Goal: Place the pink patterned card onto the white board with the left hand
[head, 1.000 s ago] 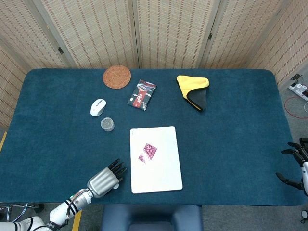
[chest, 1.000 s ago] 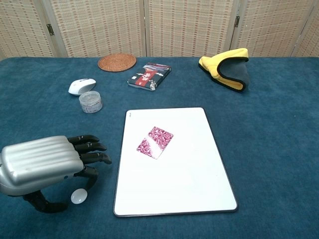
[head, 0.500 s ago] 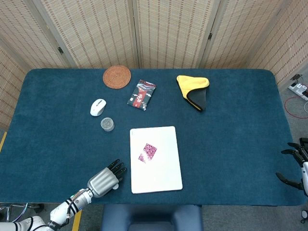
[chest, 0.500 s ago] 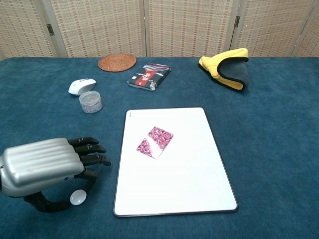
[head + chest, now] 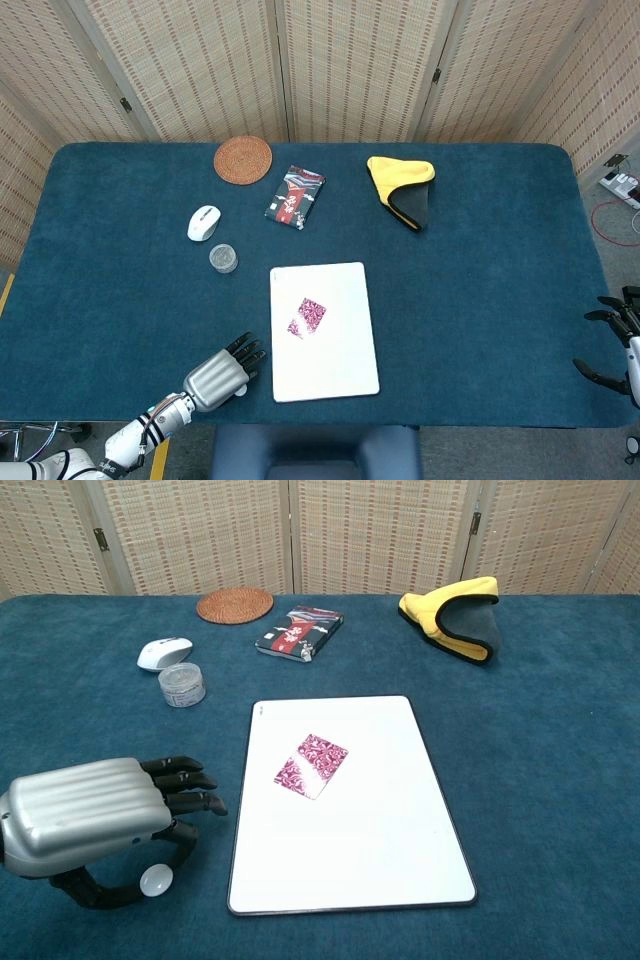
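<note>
The pink patterned card [image 5: 308, 316] [image 5: 312, 765] lies flat on the upper left part of the white board [image 5: 340, 360] [image 5: 370, 860], turned at an angle. My left hand [image 5: 220, 375] [image 5: 95, 815] rests just left of the board near the table's front edge. Its dark fingers [image 5: 185, 785] point toward the board, and it holds a small white oval object. A gap of blue cloth separates the fingertips from the board's edge. My right hand [image 5: 622, 335] shows only in the head view, off the table's far right edge, fingers spread and empty.
Behind the board stand a small round clear container [image 5: 223, 259] [image 5: 182, 685] and a white mouse [image 5: 204, 222] [image 5: 165, 653]. Further back lie a woven coaster [image 5: 243, 160] [image 5: 235, 605], a dark patterned packet [image 5: 295, 196] [image 5: 299, 632] and a yellow-grey cloth [image 5: 405, 188] [image 5: 455, 618].
My left hand has drifted slightly back toward the table's front edge. The card, the board and my right hand have not moved.
</note>
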Available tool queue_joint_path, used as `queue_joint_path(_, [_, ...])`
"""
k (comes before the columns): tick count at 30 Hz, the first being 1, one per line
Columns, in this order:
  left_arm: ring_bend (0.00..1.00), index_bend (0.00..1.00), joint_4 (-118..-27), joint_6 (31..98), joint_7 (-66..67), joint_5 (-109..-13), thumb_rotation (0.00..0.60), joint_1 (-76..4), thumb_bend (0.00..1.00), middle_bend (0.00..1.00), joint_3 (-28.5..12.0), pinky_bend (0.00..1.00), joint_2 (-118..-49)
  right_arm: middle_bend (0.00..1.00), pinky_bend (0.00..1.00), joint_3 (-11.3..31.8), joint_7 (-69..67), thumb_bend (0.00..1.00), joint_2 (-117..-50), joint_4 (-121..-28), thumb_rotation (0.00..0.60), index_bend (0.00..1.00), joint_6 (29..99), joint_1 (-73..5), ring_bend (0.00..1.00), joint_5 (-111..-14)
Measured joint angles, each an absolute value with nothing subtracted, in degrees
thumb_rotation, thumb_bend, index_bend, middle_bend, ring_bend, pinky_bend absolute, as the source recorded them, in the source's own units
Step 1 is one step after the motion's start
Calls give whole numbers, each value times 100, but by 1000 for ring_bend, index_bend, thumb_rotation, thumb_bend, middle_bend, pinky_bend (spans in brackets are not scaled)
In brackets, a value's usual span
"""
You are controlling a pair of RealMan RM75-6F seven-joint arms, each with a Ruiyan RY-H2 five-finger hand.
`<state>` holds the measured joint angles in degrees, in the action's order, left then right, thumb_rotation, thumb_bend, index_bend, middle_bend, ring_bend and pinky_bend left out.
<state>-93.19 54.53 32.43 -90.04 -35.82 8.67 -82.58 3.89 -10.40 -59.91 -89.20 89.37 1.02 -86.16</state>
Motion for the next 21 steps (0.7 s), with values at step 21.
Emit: queue_joint_path(21, [93,502,-9827,5135,2800,-8464,600,-4094,403,168,-95,0,-7980,233,31,399,-1087,38,-6004,-8863,600,347,8885,79,222,-8589])
